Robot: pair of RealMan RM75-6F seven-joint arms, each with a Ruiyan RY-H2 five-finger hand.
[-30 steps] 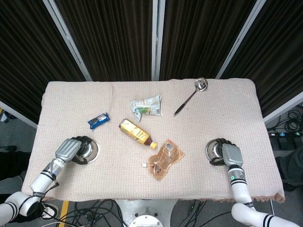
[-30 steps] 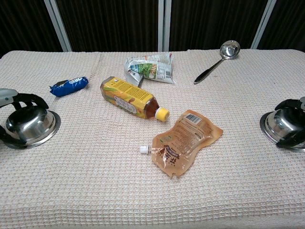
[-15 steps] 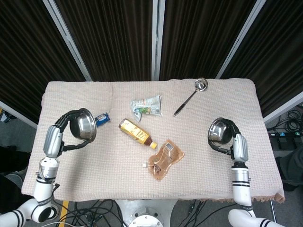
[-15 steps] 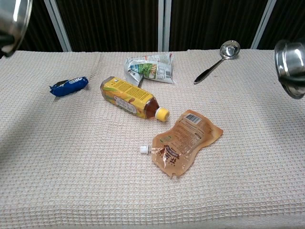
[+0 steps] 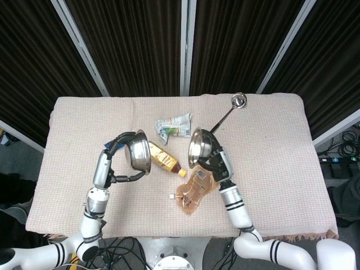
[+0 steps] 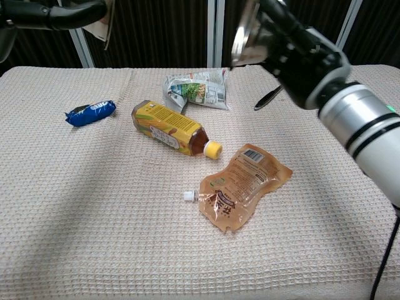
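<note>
Two evenly lit indoor views of a cloth-covered table, one sharp and one partly blurred.

Bright, diffuse light falls from above on the pale cloth (image 5: 270, 140), while the curtains (image 5: 135, 39) behind stay nearly black. Shadows are soft: a faint grey band crosses the cloth in the chest view. Small highlights glint on the two steel bowls (image 5: 138, 152) (image 5: 198, 147) and the ladle (image 5: 238, 100). The head view is crisp throughout. In the chest view the right hand (image 6: 294, 53), close to the lens, is blurred, and the left hand (image 6: 47, 12) at the top edge is dark.
</note>
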